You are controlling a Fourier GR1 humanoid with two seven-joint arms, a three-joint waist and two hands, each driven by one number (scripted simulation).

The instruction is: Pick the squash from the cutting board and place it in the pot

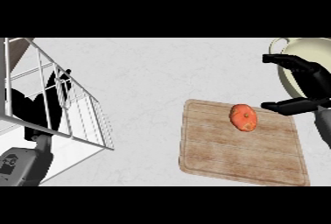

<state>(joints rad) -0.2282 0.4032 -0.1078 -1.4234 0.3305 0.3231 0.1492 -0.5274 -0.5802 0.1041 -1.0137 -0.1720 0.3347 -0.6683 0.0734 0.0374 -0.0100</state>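
An orange squash (244, 117) lies on the far part of a wooden cutting board (239, 148) at the right of the head view. A cream pot (304, 48) stands at the far right corner, partly cut off by the edge. My right hand (309, 83) hovers open just right of the squash, fingers spread above and thumb below, in front of the pot's near rim and apart from the squash. My left hand (35, 109) shows as a dark shape behind a wire rack at the left, raised and still.
A white wire dish rack (71, 100) fills the left side, with my left forearm (22, 164) beneath it. Pale marbled counter (149, 78) stretches between the rack and the board.
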